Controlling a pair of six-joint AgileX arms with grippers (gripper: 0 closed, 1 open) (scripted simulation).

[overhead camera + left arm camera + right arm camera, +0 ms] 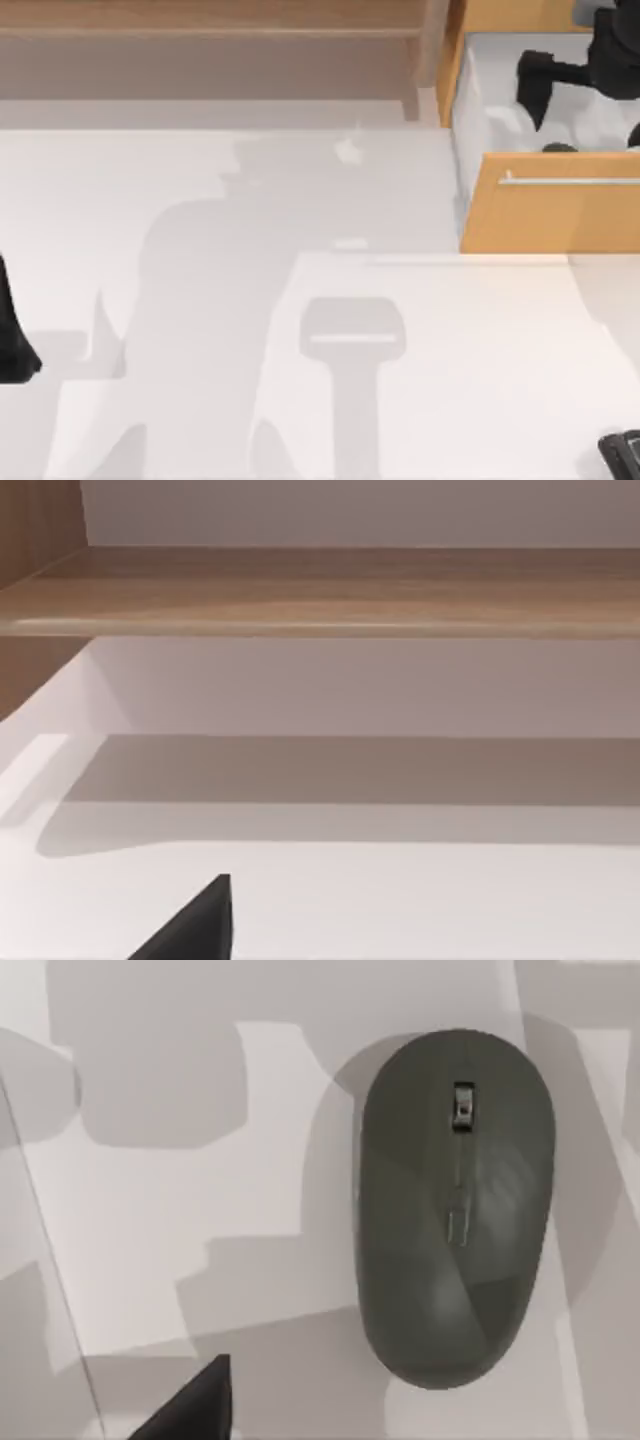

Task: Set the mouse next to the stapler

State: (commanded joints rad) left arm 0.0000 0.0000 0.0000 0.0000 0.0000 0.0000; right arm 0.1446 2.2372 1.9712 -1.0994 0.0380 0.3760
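Observation:
The mouse [455, 1210], a dark grey oval with a scroll wheel, lies flat on the white floor of the open drawer. From above, just its dark top [558, 148] peeks over the orange drawer front [550, 210]. My right gripper [537, 88] hangs over the drawer's inside, above the mouse and not touching it. At the table's front right corner sits the stapler [622, 455], a dark thing cut off by the picture's edge. My left arm [14, 335] is parked at the table's left edge.
The drawer [462, 130] stands pulled out at the back right, with white side walls. A wooden shelf [210, 25] runs along the back; its board [330, 590] faces the left wrist camera. The white tabletop [300, 330] lies between drawer and stapler.

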